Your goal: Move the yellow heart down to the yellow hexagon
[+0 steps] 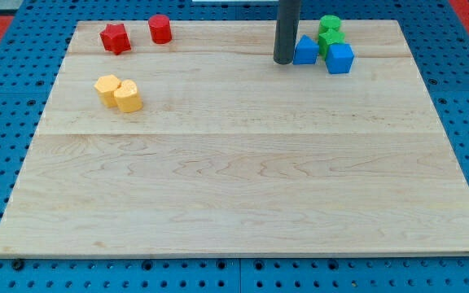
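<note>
— Starting with the wooden board (243,187): where does my tip (283,61) stand?

— Upper middle of the frame, touching the left side of a blue block (304,51). It is a bare rod; no pincer to open or close.

— And the two yellow blocks?

— Upper left, well apart from my tip, touching each other: one (107,87) up-left, one (128,96) down-right. I cannot tell heart from hexagon.

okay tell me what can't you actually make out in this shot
- Camera view: my tip stands beside the blue block; contact is unclear.
- Two yellow blocks touch; too small to tell heart from hexagon.
- Green blocks overlap, shapes unclear.
</note>
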{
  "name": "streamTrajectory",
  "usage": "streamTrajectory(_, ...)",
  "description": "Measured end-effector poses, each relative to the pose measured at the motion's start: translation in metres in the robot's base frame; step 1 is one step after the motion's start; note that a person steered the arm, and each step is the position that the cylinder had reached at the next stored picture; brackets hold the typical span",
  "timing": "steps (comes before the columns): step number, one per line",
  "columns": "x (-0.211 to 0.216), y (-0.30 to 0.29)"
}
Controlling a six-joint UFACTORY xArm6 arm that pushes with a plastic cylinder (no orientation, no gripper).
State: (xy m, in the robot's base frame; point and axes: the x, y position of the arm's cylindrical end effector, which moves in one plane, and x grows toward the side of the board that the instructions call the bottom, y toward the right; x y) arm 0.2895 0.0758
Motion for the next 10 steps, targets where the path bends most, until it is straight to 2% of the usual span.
streamTrajectory(3, -0.002, -0.025)
streamTrajectory(4, 0.001, -0.063)
streamTrajectory(6, 0.077, -0.174)
streamTrajectory(7, 0.082, -0.236)
streamTrajectory(8, 0.082, -0.246)
streamTrajectory(9, 0.1, -0.246)
streamTrajectory(10, 0.137, -0.246)
